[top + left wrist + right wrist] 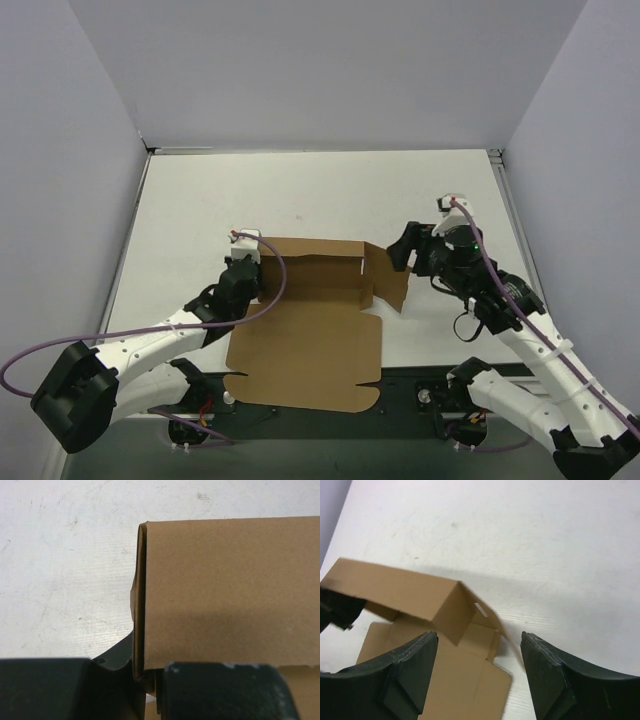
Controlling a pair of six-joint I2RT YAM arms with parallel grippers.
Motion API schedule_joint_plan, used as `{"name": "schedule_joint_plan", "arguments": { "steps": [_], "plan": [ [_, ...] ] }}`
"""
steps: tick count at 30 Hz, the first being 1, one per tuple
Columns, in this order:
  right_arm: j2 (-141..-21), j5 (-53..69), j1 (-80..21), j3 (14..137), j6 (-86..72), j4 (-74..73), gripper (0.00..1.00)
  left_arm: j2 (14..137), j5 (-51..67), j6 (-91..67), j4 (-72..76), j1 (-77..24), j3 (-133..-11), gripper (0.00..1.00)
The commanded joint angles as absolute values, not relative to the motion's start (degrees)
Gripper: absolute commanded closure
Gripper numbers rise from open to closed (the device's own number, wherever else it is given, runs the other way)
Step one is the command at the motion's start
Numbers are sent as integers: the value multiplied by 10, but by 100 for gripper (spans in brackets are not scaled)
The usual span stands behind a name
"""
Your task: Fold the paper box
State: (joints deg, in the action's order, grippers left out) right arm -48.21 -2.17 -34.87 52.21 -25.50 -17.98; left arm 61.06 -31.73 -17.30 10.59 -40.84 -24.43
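Note:
The paper box (pixel 310 320), plain brown cardboard, lies half folded in the middle of the table. Its back wall stands up and its wide front panel lies flat toward the arm bases. My left gripper (pixel 247 265) is shut on the box's left side wall. In the left wrist view the doubled cardboard edge (pixel 142 605) runs down between the dark fingers of that gripper (pixel 150 680). My right gripper (pixel 405 252) stands open just right of the raised right flap (pixel 385 278) without touching it. In the right wrist view, the box (pixel 395 592) lies beyond the spread right gripper (pixel 479 642).
The white table (pixel 320 190) is enclosed by grey walls at the back and both sides. A dark base strip (pixel 420 380) runs along the near edge, and the box's front panel overhangs it. A purple cable (pixel 150 328) loops along the left arm.

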Motion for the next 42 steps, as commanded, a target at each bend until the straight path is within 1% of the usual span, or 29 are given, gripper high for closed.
{"name": "schedule_joint_plan", "arguments": {
  "steps": [1,4,5,8,10,12,14,15,22,26,33,38,42],
  "plan": [
    [-474,35,-219,510,-260,-244,36,613,-292,-177,93,-403,-249,100],
    [-473,53,-149,477,-271,-248,40,611,-293,-178,93,-402,-249,100],
    [-474,63,-109,457,-271,-248,41,610,-293,-178,92,-402,-247,100],
    [-482,81,-99,430,-254,-247,44,610,-296,-178,89,-402,-250,100],
    [-490,97,-109,419,-246,-245,44,611,-299,-179,87,-402,-253,100],
    [-491,113,-144,403,-239,-234,44,613,-300,-181,84,-401,-254,100],
    [-496,97,-183,396,-236,-214,44,616,-296,-184,86,-402,-256,100],
    [-501,94,-222,389,-235,-207,44,617,-295,-185,88,-402,-255,100],
    [-560,99,-307,370,-236,-102,44,624,-289,-184,91,-403,-258,100],
    [-580,71,-354,373,-231,-60,41,621,-286,-185,92,-403,-254,100],
    [-606,54,-378,354,-237,28,37,599,-274,-178,94,-404,-242,100],
    [-620,19,-377,331,-214,96,37,588,-259,-172,94,-403,-234,100],
    [-628,25,-368,313,-177,148,37,581,-235,-163,103,-403,-227,100]
  ]
}}
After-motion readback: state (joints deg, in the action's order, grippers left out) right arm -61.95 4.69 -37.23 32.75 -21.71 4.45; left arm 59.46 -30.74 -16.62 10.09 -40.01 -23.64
